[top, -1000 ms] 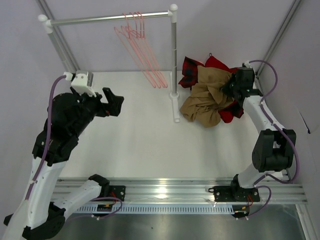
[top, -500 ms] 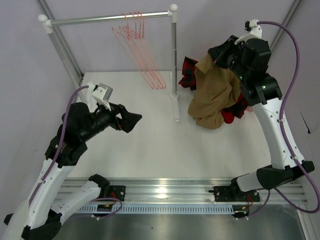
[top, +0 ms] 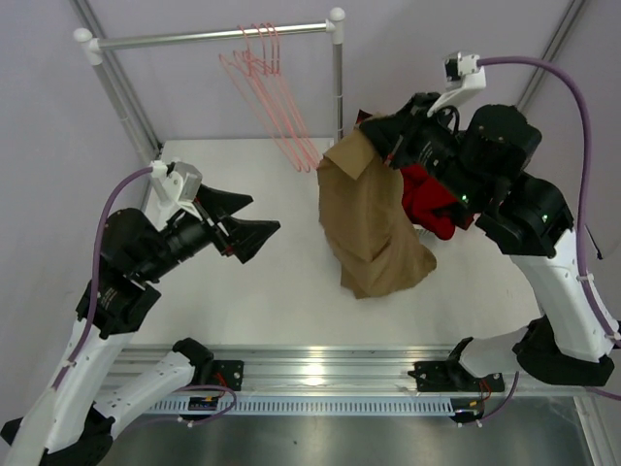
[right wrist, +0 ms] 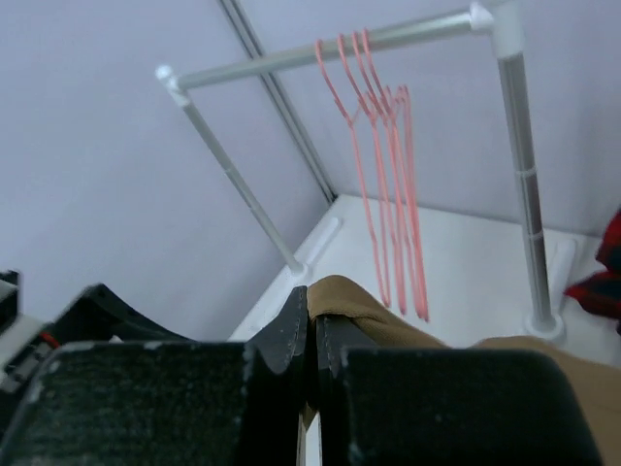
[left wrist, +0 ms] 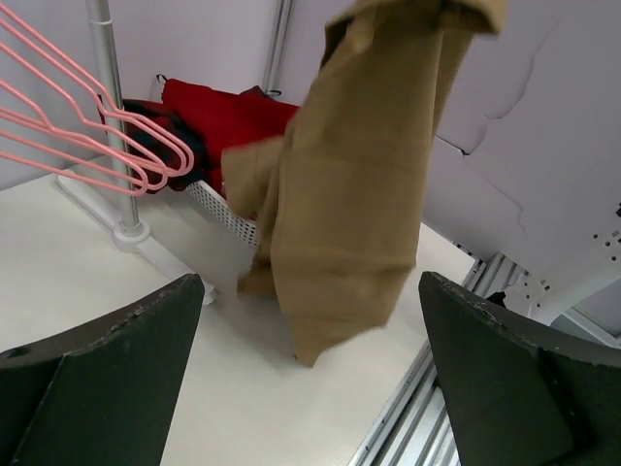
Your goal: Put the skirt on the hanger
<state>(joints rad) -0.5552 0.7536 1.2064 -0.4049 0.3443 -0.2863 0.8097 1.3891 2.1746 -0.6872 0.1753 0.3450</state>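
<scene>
Since a second ago the tan skirt [top: 369, 218] has left the heap at the far right: the right gripper [top: 390, 146] has lifted it and carried it leftward, so it now hangs in long folds in front of the red garment [top: 427, 199], just right of the rack's post. The left gripper [top: 254, 219] has swung in from the left (its jaws spread wide, holding nothing) and faces the cloth. The right jaws are pinched tight on the skirt's top edge. The pink hangers [top: 277, 107] hang on the rail [top: 194, 38].
</scene>
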